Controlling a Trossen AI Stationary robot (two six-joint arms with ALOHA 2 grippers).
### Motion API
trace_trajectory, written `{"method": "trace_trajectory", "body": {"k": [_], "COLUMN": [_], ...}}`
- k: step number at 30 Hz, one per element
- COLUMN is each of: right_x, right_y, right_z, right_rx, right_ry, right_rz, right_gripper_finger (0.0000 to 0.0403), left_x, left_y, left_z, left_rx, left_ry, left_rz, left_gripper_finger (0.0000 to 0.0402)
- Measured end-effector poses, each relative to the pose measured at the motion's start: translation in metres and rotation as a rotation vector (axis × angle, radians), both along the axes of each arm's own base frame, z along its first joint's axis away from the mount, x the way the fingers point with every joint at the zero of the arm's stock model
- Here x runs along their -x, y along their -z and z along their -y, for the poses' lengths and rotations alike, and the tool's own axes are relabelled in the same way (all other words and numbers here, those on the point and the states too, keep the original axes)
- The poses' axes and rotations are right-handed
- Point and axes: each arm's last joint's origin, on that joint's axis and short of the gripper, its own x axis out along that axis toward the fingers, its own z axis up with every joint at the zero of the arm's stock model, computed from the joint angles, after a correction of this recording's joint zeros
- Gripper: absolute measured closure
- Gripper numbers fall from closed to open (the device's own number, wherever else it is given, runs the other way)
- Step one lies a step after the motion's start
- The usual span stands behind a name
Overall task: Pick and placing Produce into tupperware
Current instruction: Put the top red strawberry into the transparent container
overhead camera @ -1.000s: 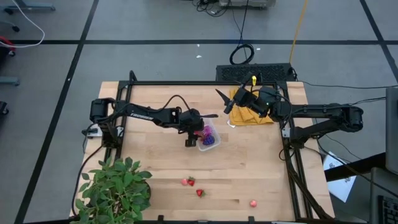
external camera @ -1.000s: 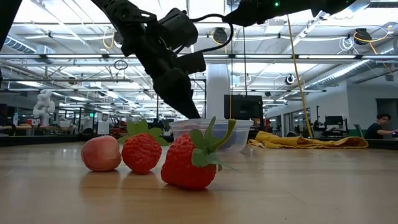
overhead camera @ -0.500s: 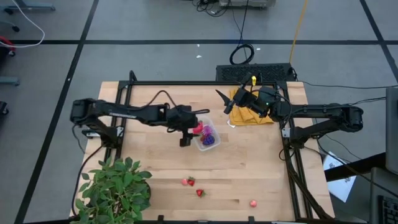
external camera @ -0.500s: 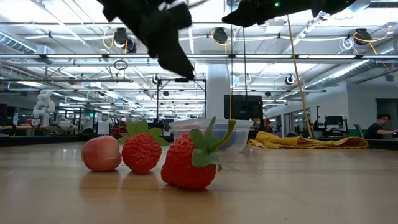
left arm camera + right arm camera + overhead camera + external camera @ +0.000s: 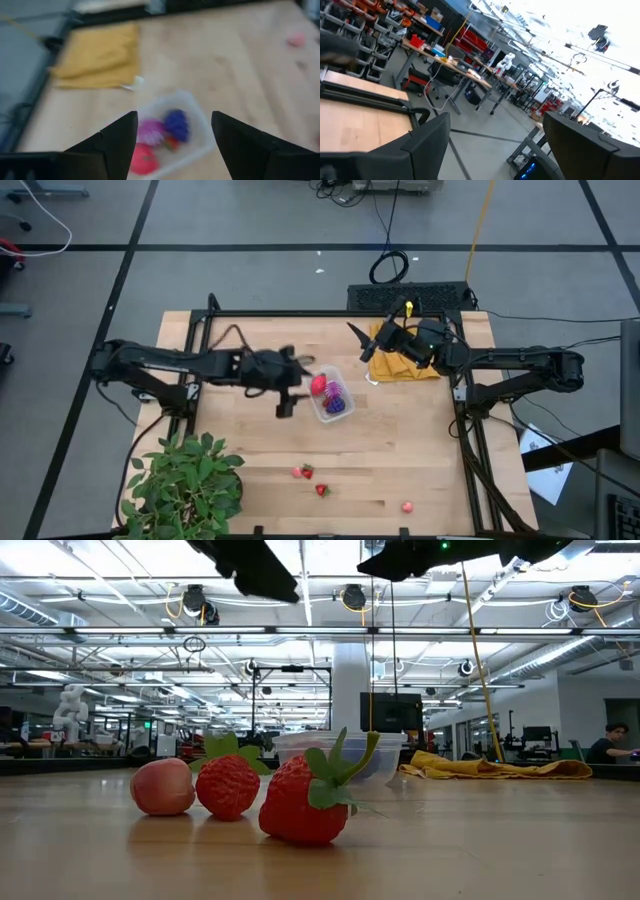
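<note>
The clear tupperware (image 5: 330, 397) stands mid-table and holds a red fruit (image 5: 318, 386), the purple grape bunch (image 5: 337, 406) and a magenta spiky fruit (image 5: 150, 132). My left gripper (image 5: 292, 384) hovers open just left of it, raised above the table; in its wrist view (image 5: 174, 126) the tupperware (image 5: 196, 112) shows between the fingers. Two strawberries (image 5: 303, 472) (image 5: 321, 490) and a pink piece (image 5: 407, 506) lie near the table's near edge. My right gripper (image 5: 361, 343) waits open, raised over the far right corner.
A folded mustard-yellow cloth (image 5: 405, 362) lies at the far right, behind the tupperware. A green potted plant (image 5: 186, 482) fills the near left corner. In the low view the pink piece (image 5: 162, 787) and both strawberries (image 5: 228, 785) (image 5: 303, 802) stand before the tupperware (image 5: 340, 751).
My left gripper has risen from the tupperware and drawn back toward the table's left edge. A red fruit now shows inside the tupperware where the gripper stood. The right arm has kept still.
</note>
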Motion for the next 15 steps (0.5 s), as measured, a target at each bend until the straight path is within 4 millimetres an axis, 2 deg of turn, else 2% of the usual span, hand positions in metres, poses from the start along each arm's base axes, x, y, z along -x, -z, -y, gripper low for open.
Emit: {"method": "trace_trajectory", "body": {"k": [4,9,15], "right_x": [0.0,0.001,0.001], "right_y": [-0.003,-0.005,-0.004], "right_z": [0.0,0.0,0.0], "right_rx": [0.036,0.052,0.051], "right_ry": [0.005,0.008,0.008], "right_rz": [0.016,0.025,0.017], "right_gripper_finger": [0.0096,0.0096,0.0096], "left_x": [0.02,0.048,0.065], "left_y": [-0.026,-0.056,-0.073], "left_z": [-0.017,-0.038,-0.041], "left_rx": [-0.075,-0.06,0.049], "left_ry": [-0.089,-0.187,-0.107], "left_rz": [0.098,0.239,0.336], "left_gripper_finger": [0.0155,0.0167,0.018]}}
